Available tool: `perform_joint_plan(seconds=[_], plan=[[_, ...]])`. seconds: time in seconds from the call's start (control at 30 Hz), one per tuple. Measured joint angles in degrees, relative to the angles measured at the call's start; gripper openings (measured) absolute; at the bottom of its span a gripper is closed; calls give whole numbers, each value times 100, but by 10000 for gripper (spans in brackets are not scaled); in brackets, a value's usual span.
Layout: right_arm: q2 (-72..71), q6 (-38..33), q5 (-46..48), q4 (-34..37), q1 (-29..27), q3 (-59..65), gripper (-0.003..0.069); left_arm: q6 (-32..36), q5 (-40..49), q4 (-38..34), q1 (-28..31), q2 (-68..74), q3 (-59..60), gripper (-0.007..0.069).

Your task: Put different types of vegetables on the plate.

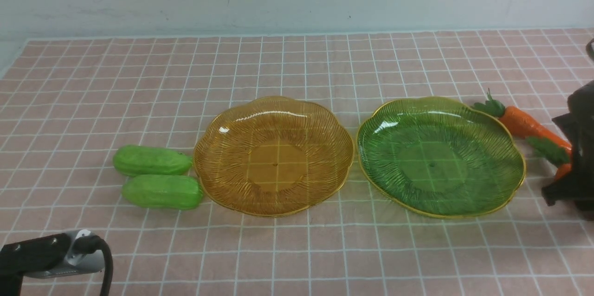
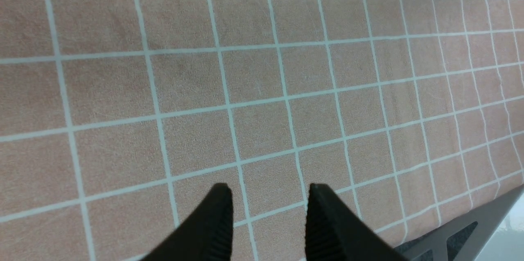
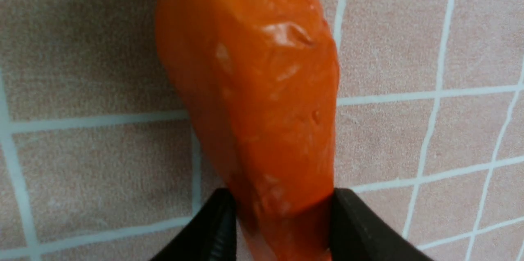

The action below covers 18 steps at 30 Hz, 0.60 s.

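Trouble looks unlikely at the left gripper [image 2: 269, 189], jaws apart over bare cloth [image 2: 123, 89], near the cucumbers [image 1: 153, 160] beside the amber plate [image 1: 232, 147]. Past the green plate [image 1: 399, 122], the right gripper [image 3: 282, 193] is clamped on the near carrot [image 3: 254, 101] at its glossy taper; lifted, it could slip out or knock the far carrot [image 1: 522, 122].

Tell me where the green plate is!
In the front view, the green plate lies on the robot's right, between the yellow plate and the carrots.
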Motion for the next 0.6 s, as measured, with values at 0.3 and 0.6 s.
perform_joint_plan(seconds=[0.3, 0.6], plan=[[-871, -450, 666, 1135, 0, -697, 279, 0, 11, 0, 0, 0, 0, 239], [-880, -2031, -321, 3861, 607, -902, 279, 41, 141, 0, 0, 0, 0, 239]])
